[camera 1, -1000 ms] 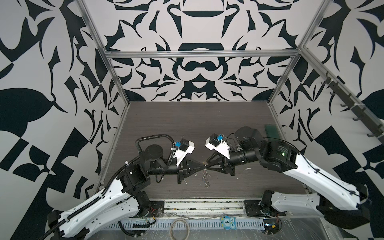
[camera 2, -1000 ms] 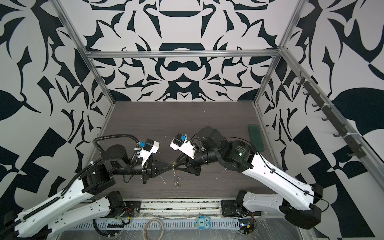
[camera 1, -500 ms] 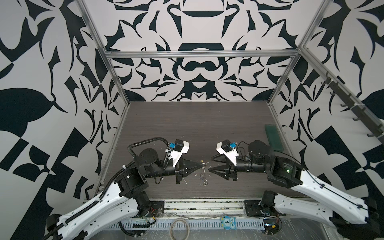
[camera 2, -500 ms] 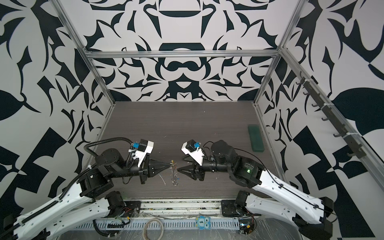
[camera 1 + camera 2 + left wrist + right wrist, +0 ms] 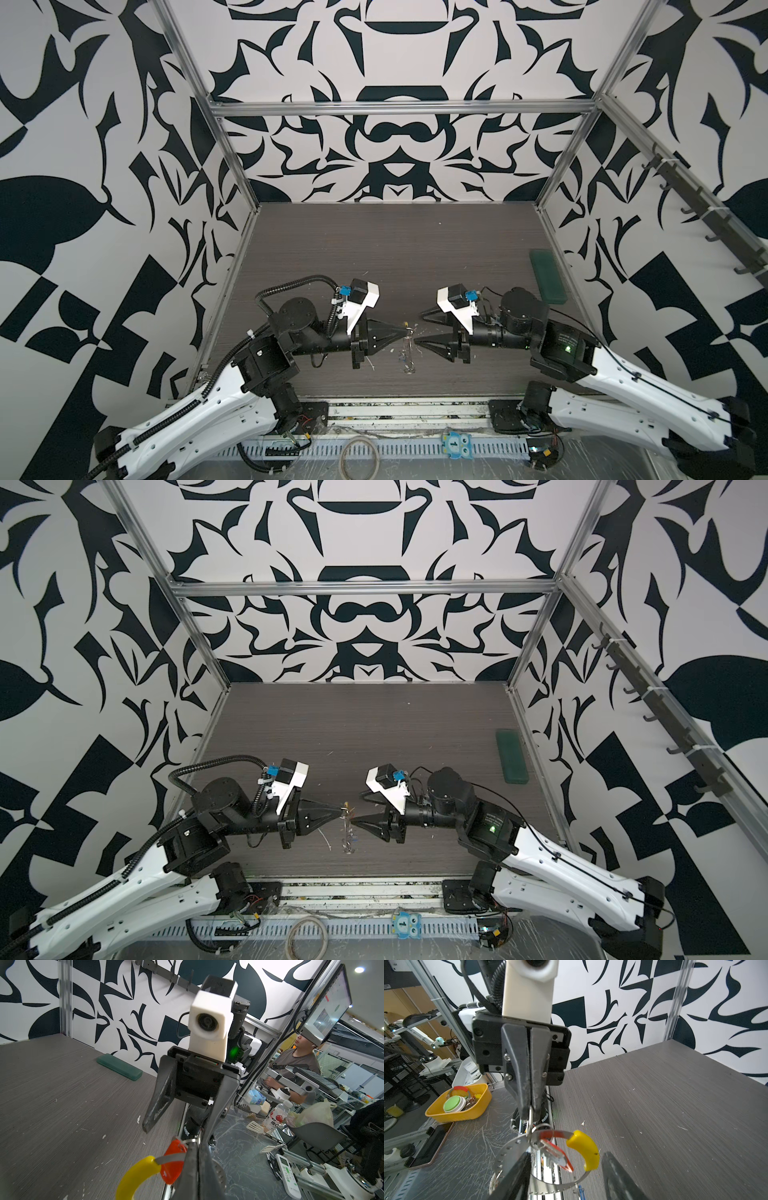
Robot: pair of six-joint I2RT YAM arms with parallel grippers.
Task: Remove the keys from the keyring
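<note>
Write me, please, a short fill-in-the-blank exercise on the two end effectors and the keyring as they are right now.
1. The left end effector is ___ on the keyring, which dangles from it.
2. The right end effector stands ___ and holds nothing.
3. The keyring's curved plastic section is ___ in colour.
4. The key hanging right beside that section is ___.

Missing words: shut; open; yellow; red.

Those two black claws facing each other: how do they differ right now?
The left gripper is shut, while the right gripper stands open. The left gripper pinches the keyring, which hangs from its tip; the right gripper holds nothing. Both are black and pointed, lying roughly level, tip towards tip.
</note>
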